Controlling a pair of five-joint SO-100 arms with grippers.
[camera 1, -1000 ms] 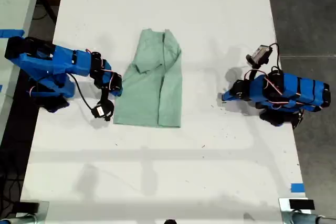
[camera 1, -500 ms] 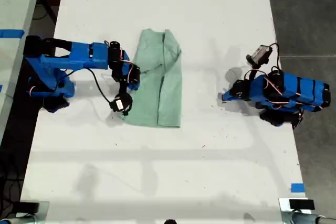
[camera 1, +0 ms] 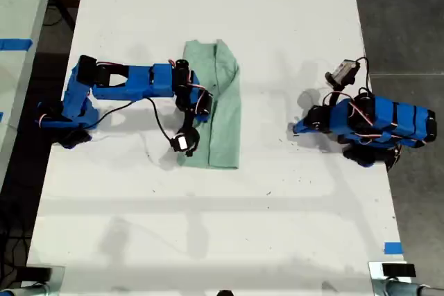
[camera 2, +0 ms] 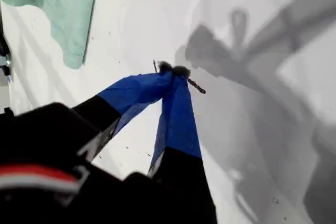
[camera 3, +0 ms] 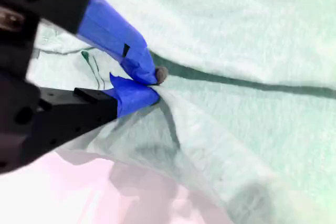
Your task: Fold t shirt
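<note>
The pale mint-green t shirt [camera 1: 223,105] lies as a narrow upright oblong in the middle of the white table [camera 1: 208,227]. My second gripper [camera 1: 207,104] sits over the shirt's side nearest the exterior view's left. In the second wrist view, my second gripper [camera 3: 152,85] is shut on a raised fold of the t shirt [camera 3: 252,40]. My first gripper [camera 1: 295,129] rests at the exterior view's right, well apart from the shirt. In the first wrist view, my first gripper [camera 2: 173,72] is shut on nothing over bare table, with the t shirt [camera 2: 58,3] far off.
The table's long edges run down both sides of the exterior view, with dark floor beyond the right one. Blue tape [camera 1: 15,44] marks a neighbouring surface at the exterior view's left. Another blue tape piece [camera 1: 393,247] lies near the table's lower right.
My second arm has stretched toward the exterior view's right, carrying the shirt's left edge over the rest, so the shirt looks narrower. My first arm has not moved.
</note>
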